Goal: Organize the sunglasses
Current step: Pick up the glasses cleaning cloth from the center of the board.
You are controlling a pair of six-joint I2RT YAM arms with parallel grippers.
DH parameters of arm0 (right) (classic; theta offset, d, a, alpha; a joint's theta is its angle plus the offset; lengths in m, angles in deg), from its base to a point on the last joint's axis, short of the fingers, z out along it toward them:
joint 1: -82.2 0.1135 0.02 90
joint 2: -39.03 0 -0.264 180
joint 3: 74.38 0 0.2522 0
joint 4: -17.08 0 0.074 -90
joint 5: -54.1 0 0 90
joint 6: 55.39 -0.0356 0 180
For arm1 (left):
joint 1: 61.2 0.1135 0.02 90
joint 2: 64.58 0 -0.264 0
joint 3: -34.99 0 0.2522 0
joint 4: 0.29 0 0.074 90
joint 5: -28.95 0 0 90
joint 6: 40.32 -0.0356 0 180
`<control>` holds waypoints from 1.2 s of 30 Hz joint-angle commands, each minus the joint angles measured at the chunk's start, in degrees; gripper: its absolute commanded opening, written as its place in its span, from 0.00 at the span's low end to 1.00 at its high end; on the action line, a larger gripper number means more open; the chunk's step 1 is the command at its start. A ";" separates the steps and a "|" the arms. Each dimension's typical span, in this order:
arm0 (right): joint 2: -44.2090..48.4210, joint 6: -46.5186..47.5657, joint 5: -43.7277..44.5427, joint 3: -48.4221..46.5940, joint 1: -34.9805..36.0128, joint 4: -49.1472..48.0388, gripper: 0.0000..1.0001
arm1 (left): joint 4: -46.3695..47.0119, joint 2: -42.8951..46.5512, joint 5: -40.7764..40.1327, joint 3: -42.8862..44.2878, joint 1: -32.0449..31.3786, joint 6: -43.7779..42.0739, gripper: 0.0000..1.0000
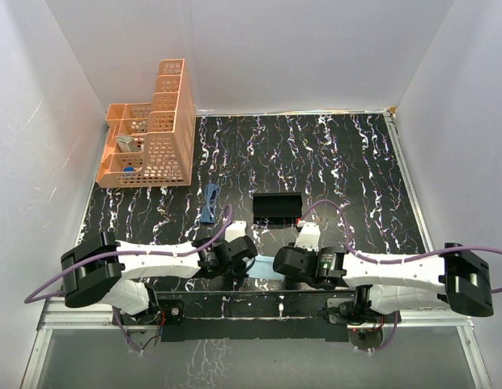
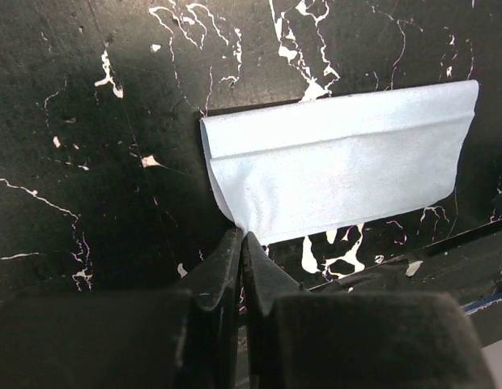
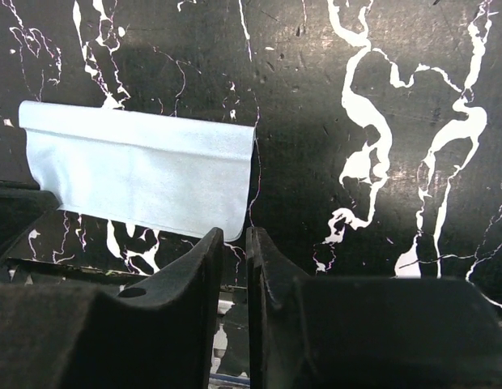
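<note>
Top external view: the left arm (image 1: 154,261) reaches from its base toward the table's middle with the forearm low and nearly level. The right arm (image 1: 397,271) mirrors it from the other side. Both wrists converge over a light blue cloth (image 1: 265,265) at the near edge of the black marbled table (image 1: 356,162). The sunglasses (image 1: 209,204) lie folded on the table beyond the left wrist. They sit left of the black case (image 1: 277,207), nearer than the orange basket organiser (image 1: 154,138), and apart from both. Their long axis runs near to far, with the far end tipped slightly right. Left wrist view: the left gripper (image 2: 241,237) is closed tight, its fingertips pinching the near corner of the cloth, which lies folded into a band with a crease along its upper part. Right wrist view: the right gripper (image 3: 235,235) stands with a narrow gap between its fingers and nothing visible inside that gap. The cloth's near corner lies just ahead of the left-hand fingertip; contact cannot be determined. The sunglasses appear in neither wrist view.
</note>
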 commanded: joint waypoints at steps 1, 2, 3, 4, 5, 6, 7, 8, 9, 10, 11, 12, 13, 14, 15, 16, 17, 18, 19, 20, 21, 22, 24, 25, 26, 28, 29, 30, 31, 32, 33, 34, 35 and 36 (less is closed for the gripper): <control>-0.72 -2.90 0.52 -2.91 0.48 -0.48 0.18 | 2.08 2.02 0.32 -1.14 0.42 -0.47 0.00; -1.09 -3.21 0.38 -2.93 0.49 -0.58 0.18 | 2.44 3.19 0.36 -1.55 0.45 -0.48 0.00; -1.55 -3.38 0.23 -3.06 0.56 -0.72 0.18 | 2.65 3.66 0.47 -1.83 0.44 -0.45 0.00; -2.20 -3.51 0.20 -3.27 0.57 -0.62 0.18 | 2.85 3.95 0.48 -2.18 0.46 -0.27 0.00; -3.00 -3.71 0.18 -3.52 0.64 -0.42 0.18 | 3.36 4.38 0.55 -2.62 0.56 -0.20 0.00; -3.82 -3.95 0.13 -3.91 0.71 -0.21 0.18 | 3.79 4.78 0.58 -3.09 0.54 -0.17 0.00; -4.63 -4.12 0.04 -4.26 0.77 0.01 0.18 | 4.01 5.31 0.48 -3.39 0.60 -0.02 0.00; -5.41 -4.37 -0.03 -4.51 0.87 0.29 0.18 | 4.12 5.69 0.46 -3.70 0.72 0.03 0.00; -6.14 -4.51 -0.06 -4.73 0.99 0.39 0.18 | 4.40 5.96 0.48 -4.04 0.76 0.00 0.00; -6.57 -4.61 -0.06 -4.94 1.15 0.36 0.18 | 4.65 6.20 0.54 -4.22 0.80 -0.05 0.00; -6.98 -4.79 0.01 -5.06 1.26 0.28 0.18 | 4.73 6.38 0.54 -4.34 0.85 -0.10 0.00; -7.26 -5.02 0.03 -5.18 1.35 0.27 0.18 | 4.71 6.49 0.59 -4.43 0.87 -0.12 0.00; -7.42 -5.06 0.01 -5.28 1.44 0.19 0.18 | 4.69 6.50 0.60 -4.36 0.87 -0.23 0.00; -7.54 -5.18 0.03 -5.36 1.45 0.36 0.18 | 4.66 6.50 0.57 -4.35 0.87 -0.28 0.00; -7.66 -5.31 0.11 -5.44 1.53 0.51 0.18 | 4.63 6.51 0.59 -4.33 0.87 -0.37 0.00; -7.81 -5.33 0.12 -5.54 1.54 0.76 0.18 | 4.62 6.43 0.63 -4.31 0.87 -0.43 0.00; -7.93 -5.45 0.12 -5.63 1.54 0.98 0.18 | 4.69 6.37 0.75 -4.29 0.87 -0.41 0.00; -8.13 -5.44 0.12 -5.70 1.61 1.24 0.18 | 4.75 6.29 0.78 -4.32 0.87 -0.49 0.00; -8.40 -5.42 0.11 -5.85 1.63 1.46 0.18 | 4.79 6.10 0.85 -4.23 0.95 -0.54 0.00; -8.65 -5.50 0.12 -5.97 1.63 1.65 0.18 | 4.87 5.96 0.88 -4.11 0.88 -0.52 0.00; -9.08 -5.51 0.12 -6.06 1.63 1.79 0.18 | 4.93 5.83 0.97 -4.04 0.87 -0.66 0.00; -9.60 -5.51 0.12 -6.15 1.63 1.84 0.18 | 5.03 5.66 1.07 -4.01 0.92 -0.76 0.00; -10.22 -5.52 0.20 -6.34 1.71 2.02 0.18 | 5.13 5.31 1.28 -3.83 0.87 -0.88 0.00; -10.50 -5.43 0.18 -6.34 1.72 2.03 0.18 | 5.14 5.20 1.29 -3.78 0.87 -0.97 0.00; -10.78 -5.47 0.20 -6.39 1.72 2.14 0.18 | 5.19 5.19 1.33 -3.89 0.89 -0.89 0.00; -11.13 -5.50 0.34 -6.43 1.70 2.29 0.18 | 5.30 5.39 1.36 -4.04 0.87 -0.84 0.00; -11.16 -5.45 0.38 -6.35 1.78 2.25 0.18 | 5.39 5.51 1.32 -4.09 0.87 -0.90 0.00; -11.12 -5.47 0.42 -6.34 1.80 2.10 0.18 | 5.41 5.59 1.28 -4.22 0.87 -0.85 0.00; -11.13 -5.43 0.44 -6.34 1.81 1.99 0.18 | 5.41 5.62 1.21 -4.21 0.92 -0.87 0.00; -11.23 -5.44 0.49 -6.34 1.74 1.81 0.18 | 5.33 5.68 1.22 -4.25 0.94 -0.79 0.00; -11.33 -5.42 0.54 -6.34 1.80 1.69 0.18 | 5.40 5.78 1.22 -4.30 0.88 -0.76 0.00; -11.50 -5.42 0.63 -6.46 1.78 1.68 0.18 | 5.41 5.80 1.22 -4.37 0.92 -0.77 0.00; -11.78 -5.42 0.72 -6.59 1.80 1.68 0.18 | 5.41 5.78 1.19 -4.37 0.90 -0.80 0.00; -12.00 -5.35 0.73 -6.73 1.81 1.63 0.18 | 5.41 5.92 1.19 -4.43 0.89 -0.76 0.00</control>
